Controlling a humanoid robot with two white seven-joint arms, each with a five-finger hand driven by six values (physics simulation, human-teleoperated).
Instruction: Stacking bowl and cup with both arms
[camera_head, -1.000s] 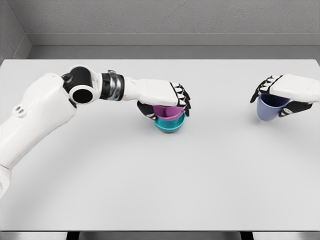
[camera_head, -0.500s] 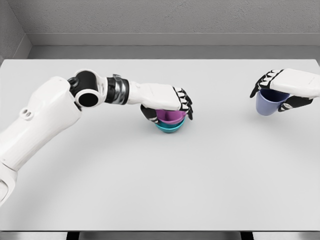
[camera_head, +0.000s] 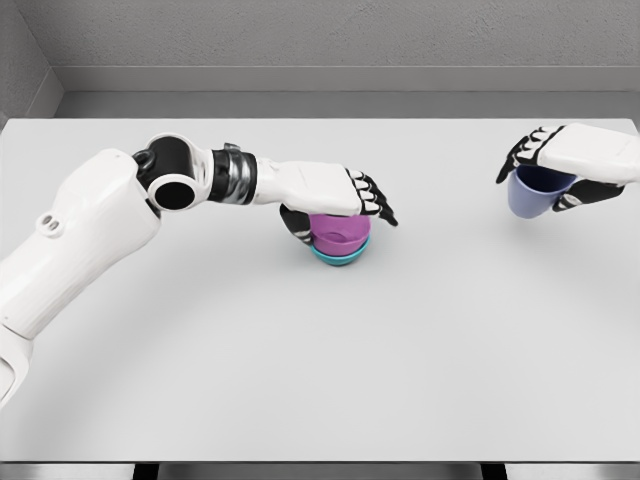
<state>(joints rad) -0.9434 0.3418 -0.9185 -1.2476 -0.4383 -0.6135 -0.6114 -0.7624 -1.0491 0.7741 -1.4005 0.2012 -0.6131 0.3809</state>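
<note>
A purple bowl (camera_head: 338, 232) sits nested in a teal bowl (camera_head: 341, 257) at the middle of the white table (camera_head: 320, 370); only the teal bowl's lower rim shows beneath it. My left hand (camera_head: 345, 200) lies flat over the purple bowl, its fingers (camera_head: 378, 203) stretched out past the rim, the thumb beside the purple bowl's left wall. At the far right, my right hand (camera_head: 540, 170) is shut on a blue cup (camera_head: 533, 197) from above and holds it off the table.
A grey wall runs behind the table's far edge. My left arm (camera_head: 110, 230) reaches across the left half of the table.
The purple bowl has sunk deeper into the teal bowl. My left fingers have uncurled from it and now point straight out. The right hand has lifted the blue cup slightly.
</note>
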